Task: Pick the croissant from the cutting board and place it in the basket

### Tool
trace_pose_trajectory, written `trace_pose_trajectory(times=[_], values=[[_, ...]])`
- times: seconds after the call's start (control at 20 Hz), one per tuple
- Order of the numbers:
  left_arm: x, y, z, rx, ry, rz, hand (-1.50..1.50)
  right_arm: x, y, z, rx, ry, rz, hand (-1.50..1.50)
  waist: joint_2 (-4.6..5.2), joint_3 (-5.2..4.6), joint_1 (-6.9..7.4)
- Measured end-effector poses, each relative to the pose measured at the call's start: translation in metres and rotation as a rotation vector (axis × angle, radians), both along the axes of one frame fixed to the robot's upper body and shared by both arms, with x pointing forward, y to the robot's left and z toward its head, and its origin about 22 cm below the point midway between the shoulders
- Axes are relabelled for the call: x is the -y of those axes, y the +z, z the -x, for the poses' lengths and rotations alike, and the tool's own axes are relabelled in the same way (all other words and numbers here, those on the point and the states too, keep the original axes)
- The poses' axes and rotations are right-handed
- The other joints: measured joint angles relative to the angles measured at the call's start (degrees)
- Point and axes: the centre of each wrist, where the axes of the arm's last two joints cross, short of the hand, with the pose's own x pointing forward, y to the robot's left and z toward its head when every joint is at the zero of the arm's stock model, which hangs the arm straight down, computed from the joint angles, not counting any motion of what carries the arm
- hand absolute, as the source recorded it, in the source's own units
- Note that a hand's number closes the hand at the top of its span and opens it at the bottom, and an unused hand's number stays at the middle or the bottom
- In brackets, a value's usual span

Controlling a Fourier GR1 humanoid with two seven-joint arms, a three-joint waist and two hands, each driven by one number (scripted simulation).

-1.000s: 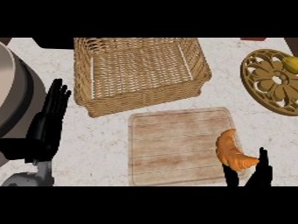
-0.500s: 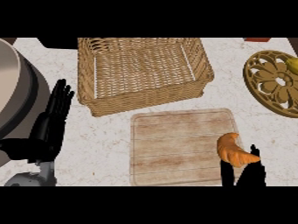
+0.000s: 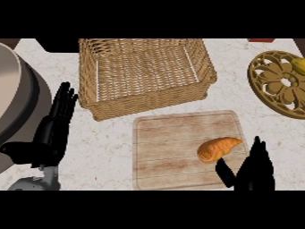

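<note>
Head view, only one available. Golden-brown curved croissant (image 3: 217, 149) lies on the pale wooden cutting board (image 3: 168, 147), in the board's right half, lower centre-right of the frame. It has not been picked up.

Right hand (image 3: 252, 169) comes in from the lower right edge, just beside the croissant on its lower right. Fingers point up and are straight, thumb spread toward the pastry; nothing is held. Whether the thumb tip touches the croissant cannot be told (dark shape against the board's edge).

Left hand (image 3: 52, 132) rests at the left of the frame, fingers straight and up, holding nothing, next to a large grey round vessel (image 3: 9, 103) at the left edge.

Woven wicker rectangular basket (image 3: 145, 74) sits upper centre, just above the board. A yellow-brown openwork round trivet (image 3: 283, 87) is at upper right, with a small yellow fruit (image 3: 304, 66) on it.

Judgement: the step in hand is the approach to grasp. Next move calls for bringing fingers and thumb round the croissant and closing, then lifting up-frame over the basket's near wall.
</note>
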Motion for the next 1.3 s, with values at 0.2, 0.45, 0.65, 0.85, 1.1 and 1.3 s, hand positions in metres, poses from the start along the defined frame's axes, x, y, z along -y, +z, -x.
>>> trace_pose_trajectory(times=[0.2,0.45,0.65,0.85,1.1,1.3], values=[[0.003,0.0,0.004,-0.003,0.008,0.011,0.0,-0.012,0.026,-0.002,0.012,0.035,0.024,-1.5,-0.13,0.24,-0.31],[-0.002,-0.004,0.009,-0.004,0.011,0.006,0.0,-0.019,0.043,-0.005,0.027,0.082,0.047,-1.5,-0.05,0.4,-0.5],[-0.002,-0.003,0.009,-0.004,0.011,0.015,0.0,-0.02,0.046,-0.011,0.01,0.101,0.074,-1.5,0.02,0.48,-0.54],[-0.006,-0.001,0.009,-0.007,0.015,0.015,0.0,-0.02,0.046,-0.018,-0.013,0.109,0.106,-1.5,0.07,0.53,-0.5],[-0.001,0.001,0.005,0.001,0.017,0.016,0.0,-0.02,0.045,-0.024,-0.025,0.114,0.127,-1.5,0.08,0.57,-0.85],[-0.002,-0.001,0.008,-0.004,0.013,0.016,0.0,-0.018,0.042,-0.028,-0.041,0.106,0.128,-1.5,0.04,0.6,-0.78]])
